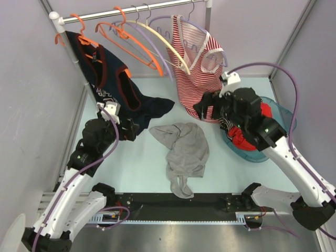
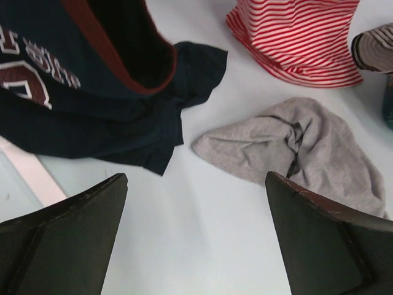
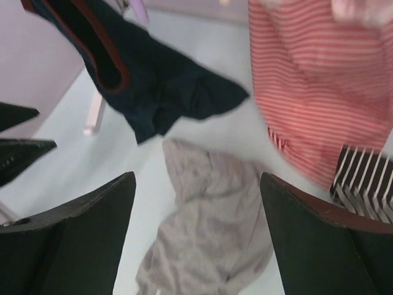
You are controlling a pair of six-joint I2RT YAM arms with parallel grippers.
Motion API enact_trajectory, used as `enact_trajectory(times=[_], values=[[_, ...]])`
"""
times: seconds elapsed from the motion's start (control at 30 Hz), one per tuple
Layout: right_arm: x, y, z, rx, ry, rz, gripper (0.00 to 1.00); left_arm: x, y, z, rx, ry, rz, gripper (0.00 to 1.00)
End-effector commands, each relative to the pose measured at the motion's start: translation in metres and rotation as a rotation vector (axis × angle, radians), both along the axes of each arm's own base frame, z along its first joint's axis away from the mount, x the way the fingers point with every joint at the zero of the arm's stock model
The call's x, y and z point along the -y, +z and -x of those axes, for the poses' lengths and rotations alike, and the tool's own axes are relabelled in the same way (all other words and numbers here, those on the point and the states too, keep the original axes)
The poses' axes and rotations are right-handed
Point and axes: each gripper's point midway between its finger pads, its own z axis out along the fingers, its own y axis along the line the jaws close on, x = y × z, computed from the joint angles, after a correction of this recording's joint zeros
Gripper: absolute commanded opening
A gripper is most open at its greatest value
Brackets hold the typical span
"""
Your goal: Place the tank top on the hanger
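The grey tank top lies crumpled in the middle of the table, and shows in the left wrist view and the right wrist view. The cream hanger hangs bare on the rail at the back, among other hangers. My left gripper is open and empty, high over the table to the left of the top. My right gripper is open and empty, held up by the red-and-white striped top.
A navy top with red trim hangs from an orange hanger at the left and drapes onto the table. A red-and-white striped top hangs on a lilac hanger. A teal basket with clothes stands at the right. Orange hangers share the rail.
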Motion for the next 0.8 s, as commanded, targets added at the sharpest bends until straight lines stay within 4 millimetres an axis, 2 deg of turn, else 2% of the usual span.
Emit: enact_trajectory(times=[0.0, 0.03, 0.07, 0.13, 0.17, 0.23, 0.27, 0.3, 0.4, 0.43, 0.47, 0.5, 0.53, 0.57, 0.77], values=[[-0.014, 0.066, -0.038, 0.23, -0.001, -0.009, 0.83, 0.013, 0.033, -0.012, 0.089, -0.053, 0.028, 0.99], [-0.018, 0.074, -0.044, 0.259, -0.001, -0.016, 0.81, 0.011, 0.031, -0.013, 0.086, -0.043, 0.018, 0.99], [-0.021, 0.091, -0.052, 0.319, -0.007, -0.035, 0.8, 0.008, 0.025, -0.012, 0.08, -0.032, 0.004, 1.0], [-0.029, 0.107, -0.066, 0.375, -0.005, -0.044, 0.76, 0.0, 0.018, -0.011, 0.082, -0.009, -0.033, 0.99], [-0.03, 0.122, -0.073, 0.432, -0.016, -0.058, 0.75, -0.004, 0.009, -0.01, 0.065, 0.007, -0.047, 0.99], [-0.032, 0.129, -0.09, 0.475, -0.059, -0.072, 0.72, -0.009, 0.007, -0.008, 0.068, 0.031, -0.047, 0.99], [-0.031, 0.147, -0.096, 0.543, -0.079, -0.117, 0.71, -0.007, 0.006, -0.007, 0.067, 0.019, -0.044, 0.99], [-0.032, 0.151, -0.101, 0.566, -0.076, -0.124, 0.7, -0.007, 0.007, -0.007, 0.07, 0.019, -0.043, 0.99], [-0.04, 0.158, -0.119, 0.6, -0.066, -0.14, 0.68, -0.007, 0.006, -0.007, 0.067, 0.021, -0.044, 0.99], [-0.049, 0.148, -0.129, 0.584, -0.043, -0.127, 0.67, -0.007, 0.006, -0.007, 0.065, 0.022, -0.045, 0.99], [-0.051, 0.158, -0.131, 0.604, -0.037, -0.139, 0.66, -0.007, 0.005, -0.007, 0.063, 0.022, -0.046, 0.99], [-0.05, 0.159, -0.136, 0.62, -0.036, -0.119, 0.65, -0.008, 0.005, -0.007, 0.06, 0.025, -0.048, 0.99], [-0.057, 0.15, -0.146, 0.608, -0.022, -0.11, 0.65, -0.008, 0.004, -0.007, 0.059, 0.028, -0.05, 0.99], [-0.057, 0.156, -0.149, 0.619, -0.026, -0.114, 0.64, -0.009, 0.004, -0.007, 0.059, 0.032, -0.051, 1.0], [-0.08, 0.147, -0.164, 0.607, 0.042, -0.124, 0.62, -0.014, 0.005, -0.006, 0.064, 0.057, -0.057, 0.99]])
